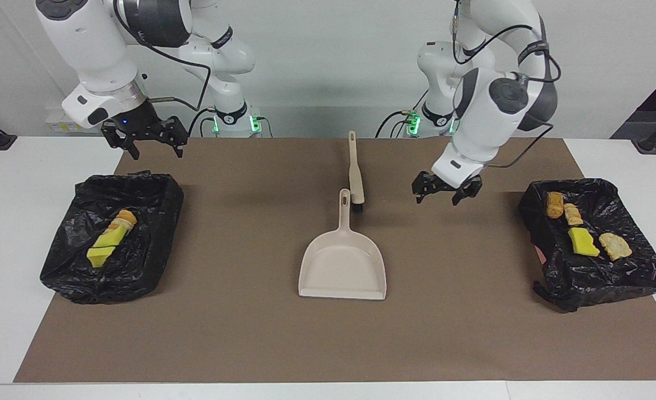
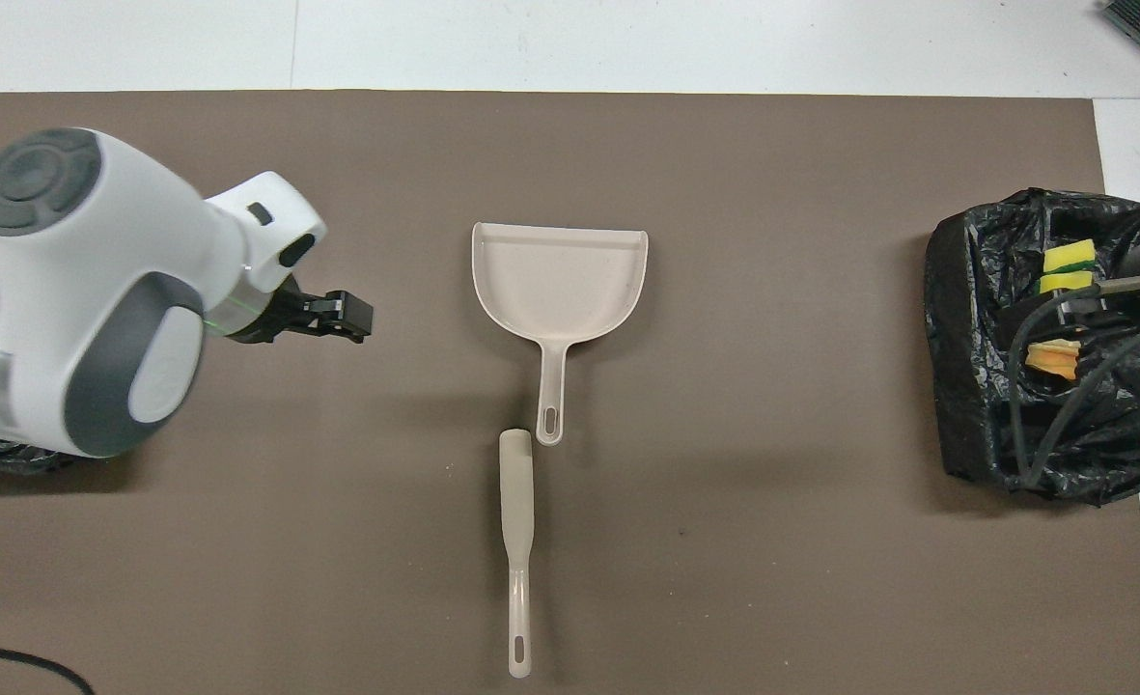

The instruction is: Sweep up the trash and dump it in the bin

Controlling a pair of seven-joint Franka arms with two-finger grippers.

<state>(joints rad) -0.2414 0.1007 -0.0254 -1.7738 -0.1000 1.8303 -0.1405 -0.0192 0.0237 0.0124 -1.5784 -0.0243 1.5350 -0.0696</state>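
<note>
White bench [image 1: 5, 222] carrying a brown mat [image 1: 261, 333], which covers most of its top. Two bins lined with black bags stand on the mat, one bin [image 1: 72, 278] at the right arm's end and one bin [image 1: 627, 278] at the left arm's end. Beige dustpan [image 1: 343, 266] at mid-mat, handle toward the robots; beige brush [image 1: 355, 175] lying just nearer the robots, its bristle end beside the dustpan handle tip. Left pincer [image 1: 440, 190], raised over bare mat between the dustpan and the bin at its own end, jaws apart and holding nothing. Right pincer [image 1: 145, 136], raised over its bin, jaws likewise apart and empty. The trash: four scraps [image 1: 583, 228] in the left-end bin, the other scraps [image 1: 111, 236] in the right-end bin.
</note>
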